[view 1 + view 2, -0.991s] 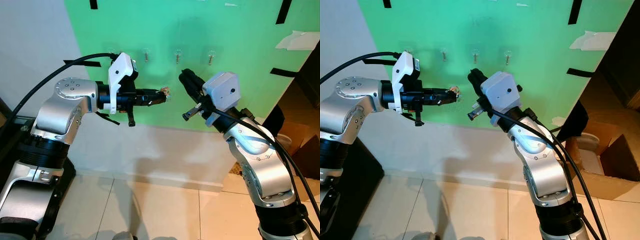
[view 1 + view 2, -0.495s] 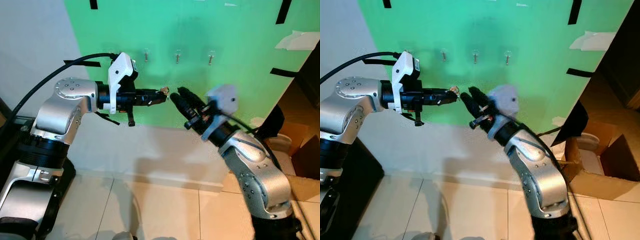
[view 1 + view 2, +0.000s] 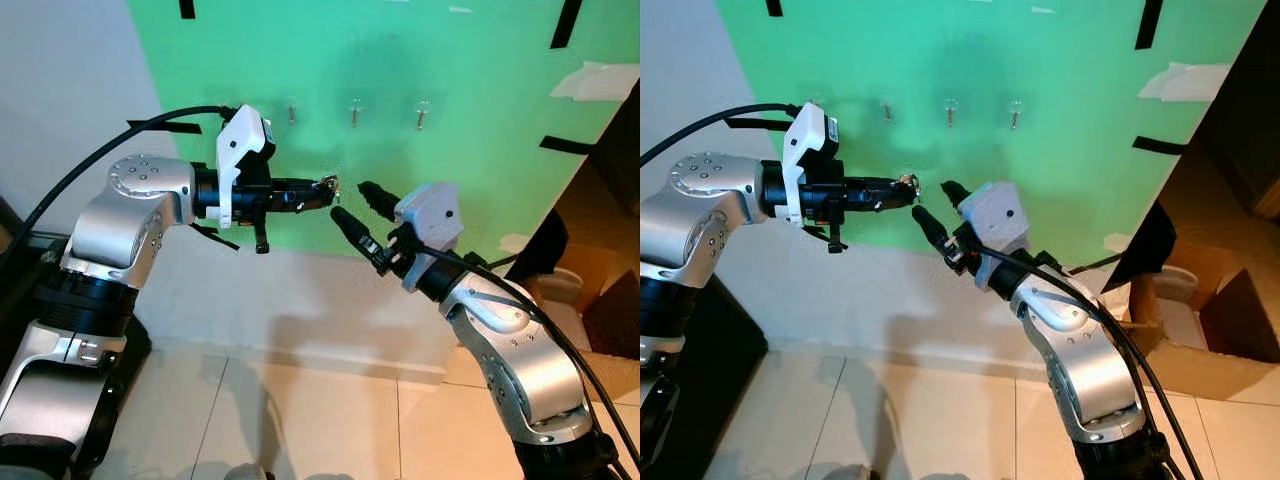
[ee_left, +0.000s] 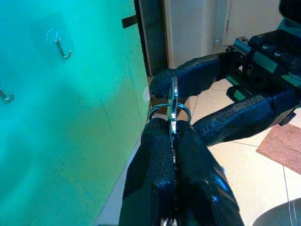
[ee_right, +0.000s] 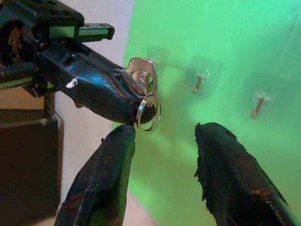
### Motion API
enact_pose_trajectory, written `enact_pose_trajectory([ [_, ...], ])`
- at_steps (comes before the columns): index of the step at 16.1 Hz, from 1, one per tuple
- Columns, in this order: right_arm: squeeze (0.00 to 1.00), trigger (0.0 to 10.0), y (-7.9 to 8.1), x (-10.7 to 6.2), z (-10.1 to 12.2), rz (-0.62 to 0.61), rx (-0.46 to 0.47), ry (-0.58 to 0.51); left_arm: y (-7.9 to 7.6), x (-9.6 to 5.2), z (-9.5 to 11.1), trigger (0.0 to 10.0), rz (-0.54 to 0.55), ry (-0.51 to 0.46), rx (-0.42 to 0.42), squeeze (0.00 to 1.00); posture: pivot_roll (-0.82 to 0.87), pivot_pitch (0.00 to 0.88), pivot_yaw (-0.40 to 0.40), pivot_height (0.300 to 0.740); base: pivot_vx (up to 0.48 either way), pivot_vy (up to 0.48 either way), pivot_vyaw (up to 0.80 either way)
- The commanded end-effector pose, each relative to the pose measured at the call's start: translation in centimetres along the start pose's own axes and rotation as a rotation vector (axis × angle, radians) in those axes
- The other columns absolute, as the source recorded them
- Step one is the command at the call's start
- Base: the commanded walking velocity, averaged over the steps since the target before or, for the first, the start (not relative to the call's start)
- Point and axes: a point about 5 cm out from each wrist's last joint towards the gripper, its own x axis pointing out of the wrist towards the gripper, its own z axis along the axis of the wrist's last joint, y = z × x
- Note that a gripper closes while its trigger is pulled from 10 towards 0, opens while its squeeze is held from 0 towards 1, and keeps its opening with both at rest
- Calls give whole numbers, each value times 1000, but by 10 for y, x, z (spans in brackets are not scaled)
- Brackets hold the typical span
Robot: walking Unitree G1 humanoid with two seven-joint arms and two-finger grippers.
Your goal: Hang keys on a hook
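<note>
Task looks abt halfway, hanging not yet done. Big green wall panel [image 3: 470, 110] fills the far side, w/ a row of small metal hooks on clear pads [image 3: 355, 112] across its upper part, all bare. Open brown cardboard box [image 3: 1230, 335] sits on the floor at far right; its contents can't be made out. Left gripper [image 3: 325, 190] reaches in from the left, fingers pinched tight on the silver key with its wire split ring [image 5: 145, 96], held below the hooks & short of the panel. Right gripper [image 3: 352, 205] is just right of it, fingers spread wide w/ the ring betw them, holding nothing. Left to do, I'd judge: pass or lift keys, slip ring over a hook.
</note>
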Motion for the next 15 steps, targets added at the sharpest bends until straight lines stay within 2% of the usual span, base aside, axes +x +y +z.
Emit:
enact_pose_trajectory([
  [1, 1000, 10000, 1, 2, 10, 2, -60, -43, 1, -2, 3, 10000, -1, 0, 12, 0, -43, 0, 10, 740, 0, 0, 0],
  [3, 1000, 10000, 2, 5, 12, 6, -105, -41, 0, -2, 3, 10000, -3, 1, 12, 0, -43, 0, 10, 740, 0, 0, 0],
  [4, 4, 10000, 3, 7, 11, 12, -135, -32, 0, -1, 3, 10000, -4, 0, 12, 0, -41, 0, 7, 740, 0, 0, 0],
  [9, 0, 10000, 3, 15, 9, -3, -211, -10, 1, 0, 4, 10000, -6, -3, 13, 0, -37, 0, 6, 740, 0, 0, 0],
  [10, 0, 8941, 1, 16, 8, -17, -215, -5, 1, 0, 4, 10000, -5, -3, 14, 0, -37, 0, 6, 740, 0, 0, 0],
  [11, 0, 7176, 0, 16, 8, -21, -219, -2, 1, 0, 4, 10000, -5, -3, 14, 0, -37, 0, 6, 740, 0, 0, 0],
  [12, 0, 4078, -2, 16, 6, -27, -232, 12, 1, 0, 4, 10000, -5, -3, 14, 0, -38, 0, 7, 740, 0, 0, 0],
  [13, 0, 3804, -3, 15, 4, -29, -244, 26, 1, 0, 5, 10000, -5, -3, 14, 0, -38, 0, 7, 740, 0, 0, 0],
  [14, 0, 4431, -4, 15, 1, -28, -264, 47, 1, 0, 5, 10000, -6, -4, 15, 0, -39, 0, 8, 740, 0, 0, 0],
  [15, 0, 9255, -4, 14, -2, -22, -278, 62, 1, 0, 5, 10000, -4, -3, 15, 0, -39, 0, 8, 740, 0, 0, 0],
])
